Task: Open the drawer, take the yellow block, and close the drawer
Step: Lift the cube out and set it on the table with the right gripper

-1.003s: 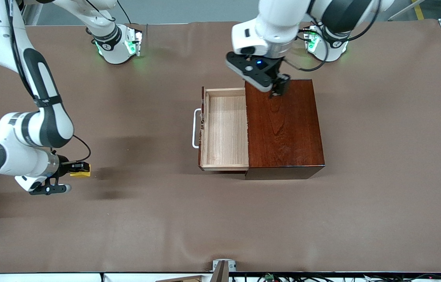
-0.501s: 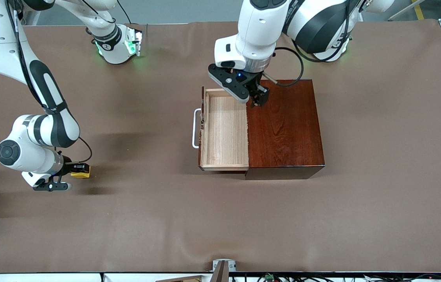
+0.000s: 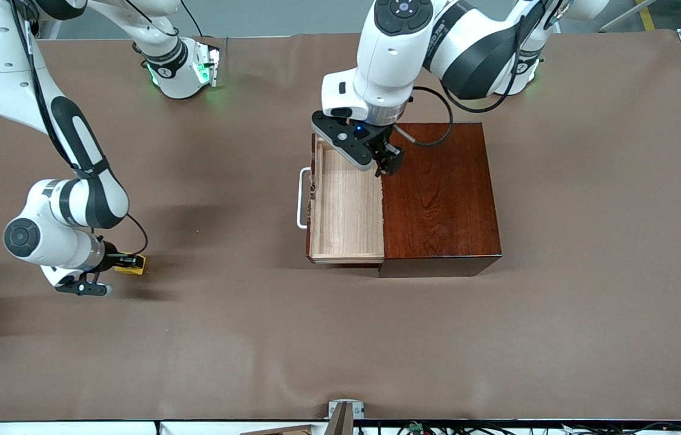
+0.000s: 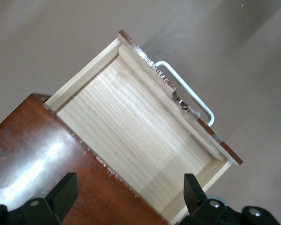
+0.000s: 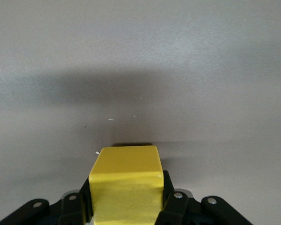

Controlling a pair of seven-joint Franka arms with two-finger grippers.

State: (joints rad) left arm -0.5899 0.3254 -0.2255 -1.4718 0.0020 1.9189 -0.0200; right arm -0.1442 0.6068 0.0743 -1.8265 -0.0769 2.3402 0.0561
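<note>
The drawer (image 3: 346,199) is pulled well out of the dark wooden box (image 3: 440,193), its white loop handle (image 3: 302,198) facing the right arm's end of the counter (image 3: 340,338). Its pale tray is seen empty in both the front view and the left wrist view, so the opening step is judged done.

The yellow block (image 3: 132,264) is found far from the drawer, toward the right arm's end of the counter and somewhat nearer to the front camera than the drawer. It is clamped between the fingers of the right pincer (image 3: 125,263), as the right wrist view confirms (image 5: 126,185). Whether it is resting on the counter or held just above it cannot be told. The taking step is therefore judged done or nearly so.

The left pincer (image 3: 385,164) is held over the seam where the drawer meets the box top, its fingers (image 4: 61,192) spread wide with nothing between them.

The drawer is not yet closed. That is judged to be what is left, and the front panel or handle would have to be pushed toward the box.
</note>
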